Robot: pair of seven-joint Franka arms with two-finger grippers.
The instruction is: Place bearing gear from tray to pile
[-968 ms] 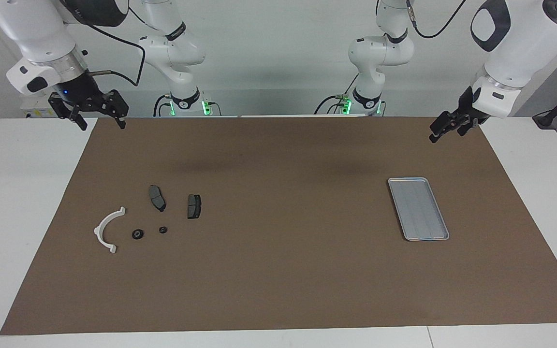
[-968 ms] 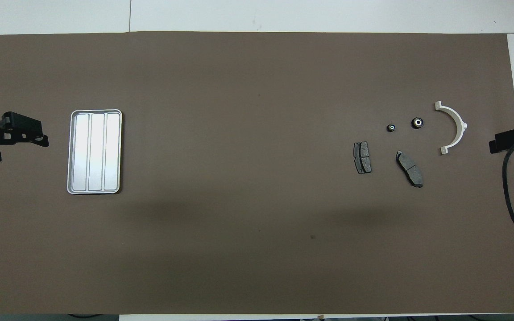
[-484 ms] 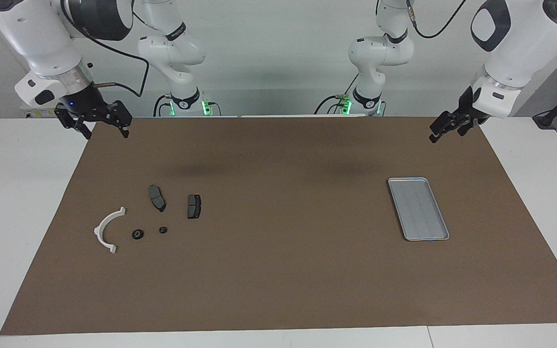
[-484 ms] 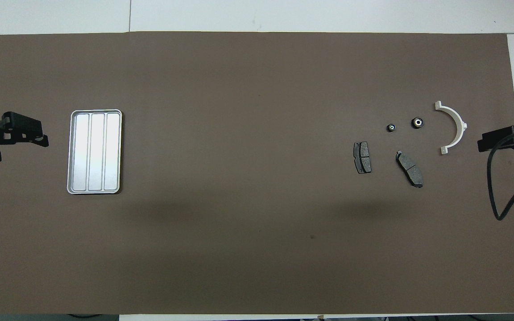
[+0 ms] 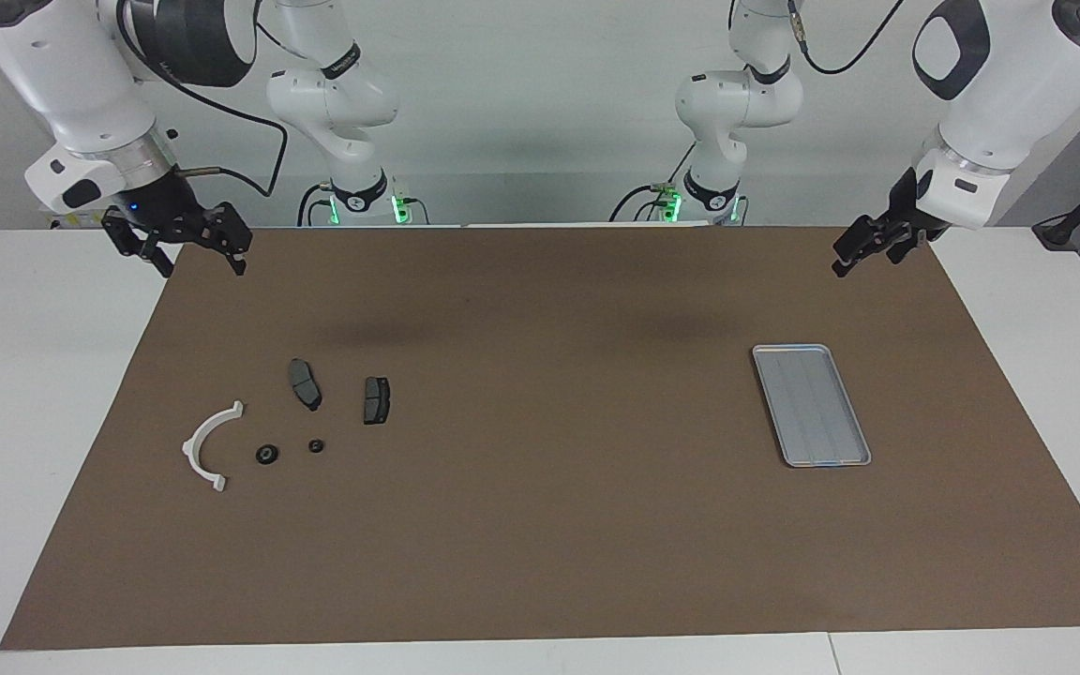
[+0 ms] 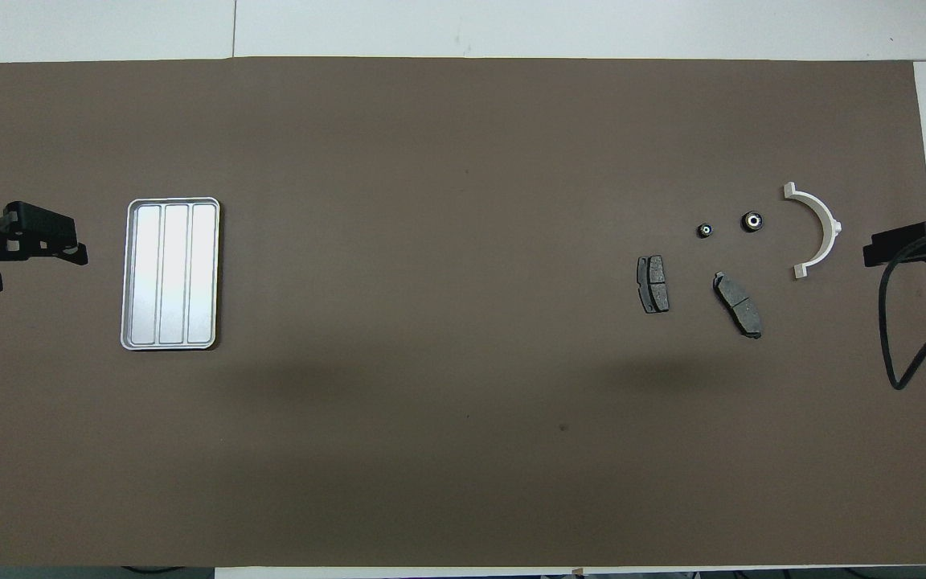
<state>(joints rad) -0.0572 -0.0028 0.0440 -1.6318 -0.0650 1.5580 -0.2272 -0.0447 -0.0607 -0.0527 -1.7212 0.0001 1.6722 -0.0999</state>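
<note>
Facing view: flat silver-grey ridged metal tray [image 5: 812,405] lies on the brown mat toward the left arm's end, with nothing in it. Two small dark round bearing gears [image 5: 267,454] sit on the mat toward the right arm's end, in the pile beside the white half-ring plastic bracket [image 5: 208,444] and farther from the robots than the two dark grey brake-pad plates [image 5: 305,382]. Judged: transfer looks not yet started. Right gripper [image 5: 191,249] hangs over the mat's corner at its own end, fingers spread wide, holding nothing; gears lie forward of it, away from the robots. Left gripper [image 5: 861,249] waits raised near the tray's end of the mat, wide open, holding nothing.

Overhead view: tray [image 6: 170,207] long axis runs away from the robots, three bare channels. Gears [image 6: 751,221] apart from each other, just beside the bracket [image 6: 820,227]; right gripper [image 6: 901,246] is the nearer one. Left gripper [image 6: 37,256] beside the tray.
</note>
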